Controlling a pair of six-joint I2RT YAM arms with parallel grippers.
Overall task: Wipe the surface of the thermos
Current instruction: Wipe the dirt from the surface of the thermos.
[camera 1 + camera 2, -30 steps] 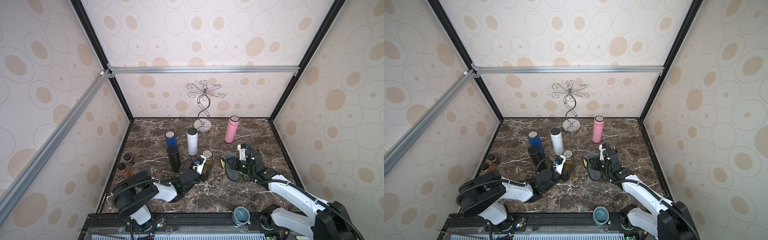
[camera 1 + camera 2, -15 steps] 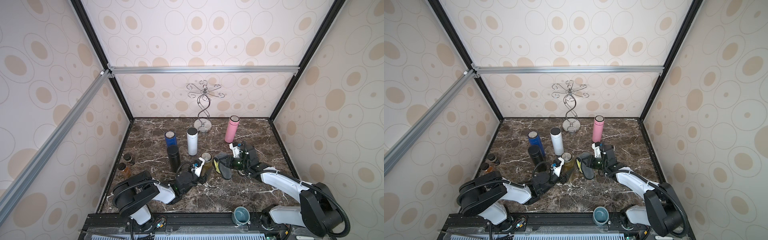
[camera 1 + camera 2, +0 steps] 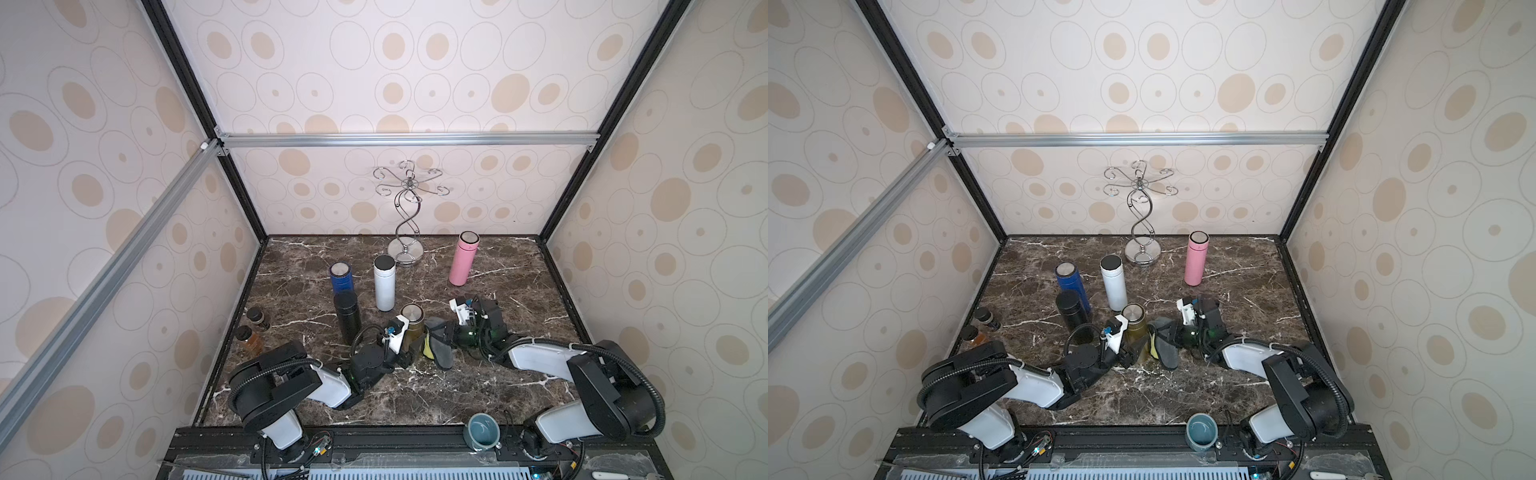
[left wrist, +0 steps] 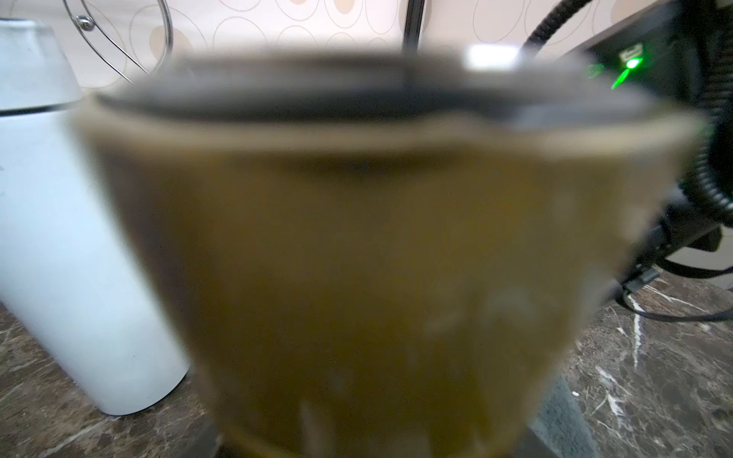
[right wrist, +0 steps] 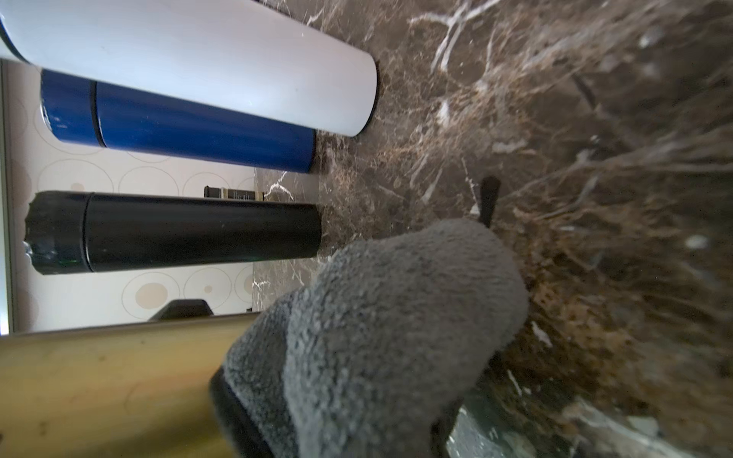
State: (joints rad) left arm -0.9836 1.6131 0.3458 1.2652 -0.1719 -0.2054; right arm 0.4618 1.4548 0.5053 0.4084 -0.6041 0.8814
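- Near edge, 5 o'clock: teal cup (image 3: 483,432) on the black frame rail, just off the table (image 3: 415,399).
- Left arm reaches in from 7 o'clock. Left fingers (image 3: 1128,356) are clamped on the lower body of the gold thermos (image 3: 412,328). Their tips can't be made out in the left wrist view, where the thermos (image 4: 377,257) fills the frame, out of focus.
- The gold thermos stands upright about mid-table, silver cap on.
- Right arm comes in from 4 o'clock. Right fingers (image 5: 488,200) are pinched on a grey cloth (image 5: 388,317), one black tip poking past the fold. The cloth (image 3: 440,349) is pressed against the thermos at its 3 o'clock side, low on the body; a yellow face shows toward the thermos in both top views.
- 9 o'clock, table edge: two small jars (image 3: 253,328), side by side.
- Black flask (image 3: 347,318) at the thermos's 9–10 o'clock, near but apart.
- White flask (image 3: 384,286) at 11 o'clock; blue flask (image 3: 341,277) beyond the black one.
- Pink flask (image 3: 463,259) at 1 o'clock, well apart.
- Far wall, 12 o'clock: chrome wire stand (image 3: 406,216), hooks bare.
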